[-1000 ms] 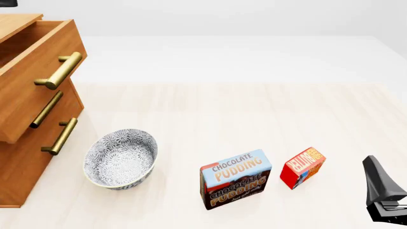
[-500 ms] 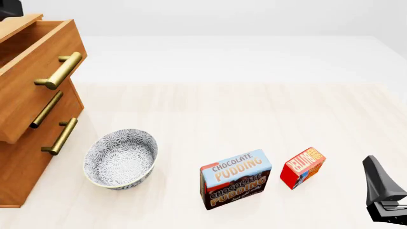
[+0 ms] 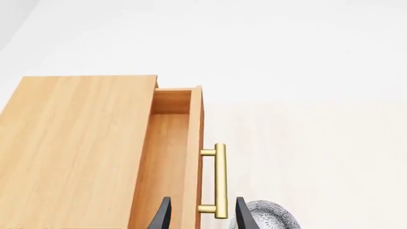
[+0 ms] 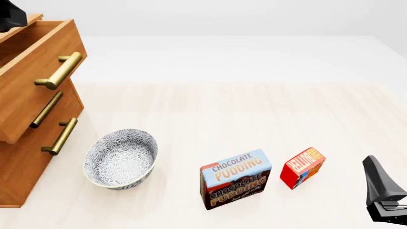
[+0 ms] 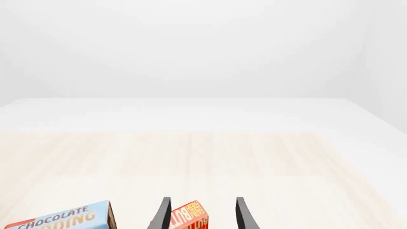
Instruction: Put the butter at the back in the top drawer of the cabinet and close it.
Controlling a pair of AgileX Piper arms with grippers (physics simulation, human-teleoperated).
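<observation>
The top drawer [image 4: 32, 71] of the cabinet [image 4: 25, 157] already stands pulled out, its brass handle [image 4: 60, 70] jutting toward the table, so the opening part looks done. Nothing else is: the butter [image 4: 302, 168] sits on the table [image 4: 254, 109] at about 4 o'clock in the front view, just beside the chocolate pudding box [image 4: 235, 179] on that box's 3 o'clock side, well apart from the cabinet at 9 o'clock. I judge that picking it up, carrying it across, dropping it in the drawer and pushing the drawer shut all remain.

My left gripper [image 3: 201, 217] hangs high above the cabinet, looking down on its top and into the open drawer; only a dark scrap of that arm shows at 10 o'clock in the front view. Its fingers are spread apart and hold nothing, with the handle showing between them. The patterned bowl [image 4: 121, 159] sits near the cabinet's foot at 7 o'clock.

My right gripper [image 5: 201, 214] waits low at the 4 o'clock edge, aimed over the butter, fingers apart and empty, the red box showing between the tips but not touched
</observation>
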